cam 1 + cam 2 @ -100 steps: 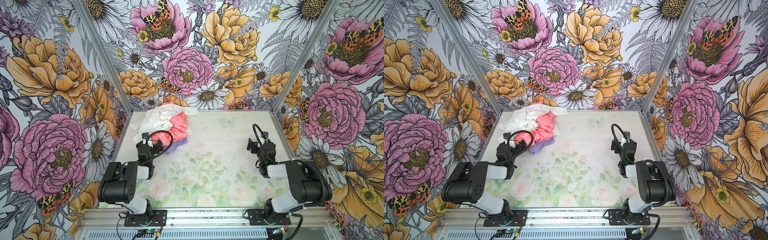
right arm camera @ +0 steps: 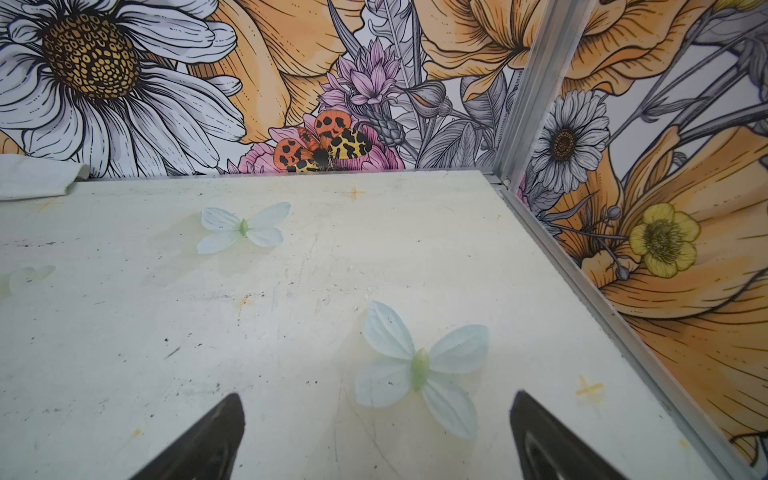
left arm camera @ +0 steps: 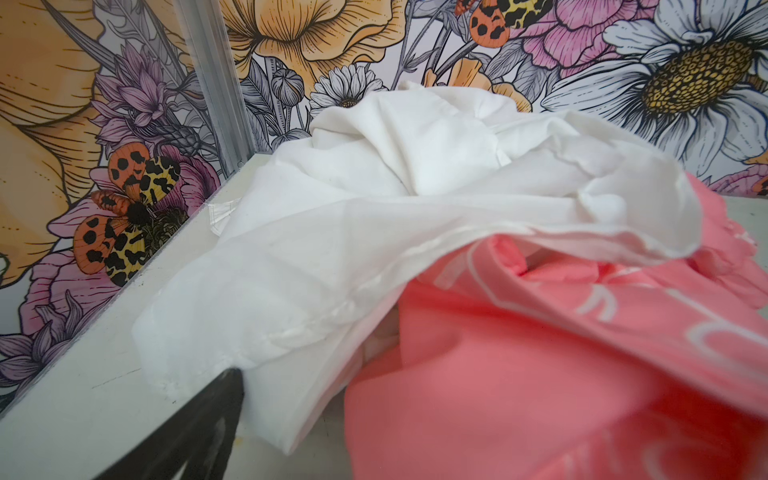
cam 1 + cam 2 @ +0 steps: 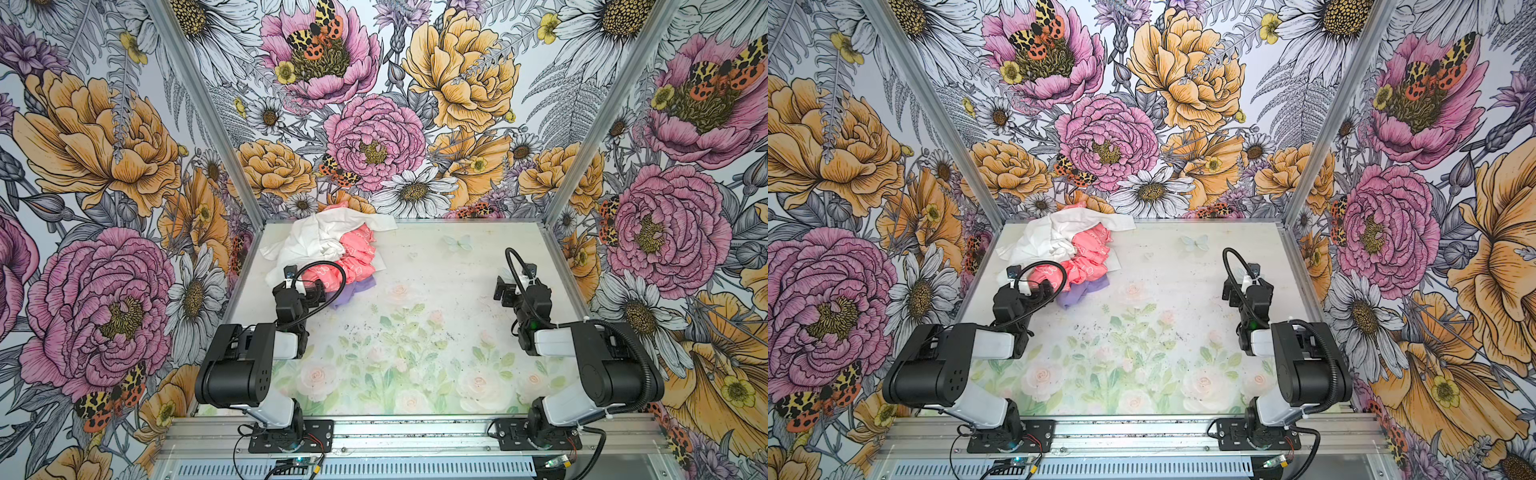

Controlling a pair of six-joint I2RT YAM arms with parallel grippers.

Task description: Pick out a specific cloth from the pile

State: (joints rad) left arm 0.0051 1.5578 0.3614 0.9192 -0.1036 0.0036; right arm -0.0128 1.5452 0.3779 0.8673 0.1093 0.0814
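Observation:
The pile (image 4: 328,253) lies at the back left of the table. It has a white cloth (image 4: 316,237) on top and a coral-pink printed cloth (image 4: 357,257) beside it. The lavender cloth (image 4: 355,291) (image 4: 1079,295) peeks out from under the pink one at the pile's near edge. My left gripper (image 4: 318,290) (image 4: 1047,289) is open at the pile's near left edge, beside the lavender cloth. In the left wrist view one finger (image 3: 199,424) shows by the white cloth (image 3: 374,216). The pink cloth (image 3: 540,374) hides the other finger, and the lavender cloth is out of sight. My right gripper (image 4: 503,289) (image 2: 376,411) stands open over bare table.
The floral table (image 4: 415,332) is boxed in by patterned walls on three sides, with aluminium posts (image 4: 208,108) at the back corners. A corner of the white cloth (image 2: 33,178) shows against the back wall in the right wrist view. Pale butterflies (image 2: 419,365) are printed on the table.

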